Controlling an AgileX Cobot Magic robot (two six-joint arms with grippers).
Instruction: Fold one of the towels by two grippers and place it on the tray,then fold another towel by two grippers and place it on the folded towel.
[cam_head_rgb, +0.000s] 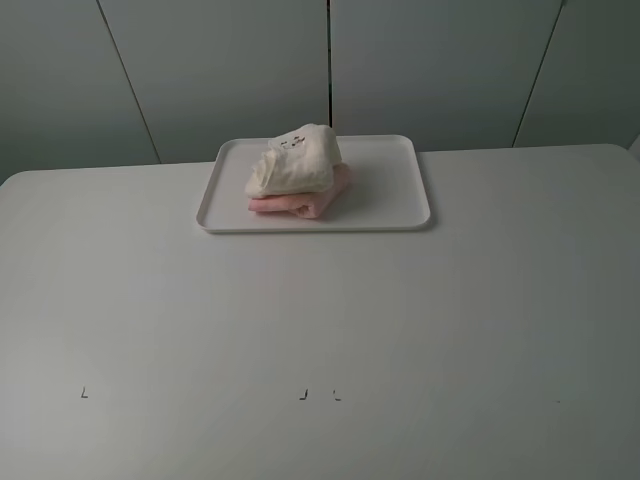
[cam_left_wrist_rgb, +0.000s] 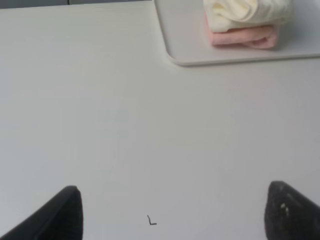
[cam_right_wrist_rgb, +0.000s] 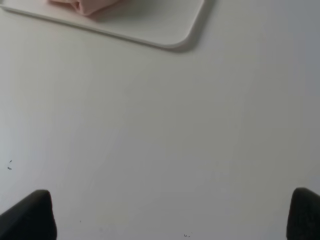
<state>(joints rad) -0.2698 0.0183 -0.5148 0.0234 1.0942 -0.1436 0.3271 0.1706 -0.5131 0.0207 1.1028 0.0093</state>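
A: Where were the towels at that moment?

B: Both lay on the white tray (cam_head_rgb: 400, 185). The pink towel (cam_head_rgb: 310, 203) was folded and rested on the tray floor, toward the tray's left half in the high view. The cream towel (cam_head_rgb: 295, 160) sat directly on top of it, touching it, bunched more than flat.

A: So what was left of the step?

B: In my judgement, the stacking was already done. The good way to finish was only to keep both arms away from the tray, so that nothing dragged the pile. The cream towel looked a little rounded and leaned toward the tray's left rim; a touch there could have tipped it off the pink one.

A: And the arms?

B: They were not visible in the high view. Each wrist camera looked across the bare table (cam_head_rgb: 320, 330) toward the tray, so both arms were drawn back, well apart from the tray on its near side.

A: The pincers?

B: The left gripper (cam_left_wrist_rgb: 172, 212) showed its two black fingertips (cam_left_wrist_rgb: 65, 215) wide apart, with only table between them. The right gripper (cam_right_wrist_rgb: 172, 215) was the same, spread fully and holding nothing.
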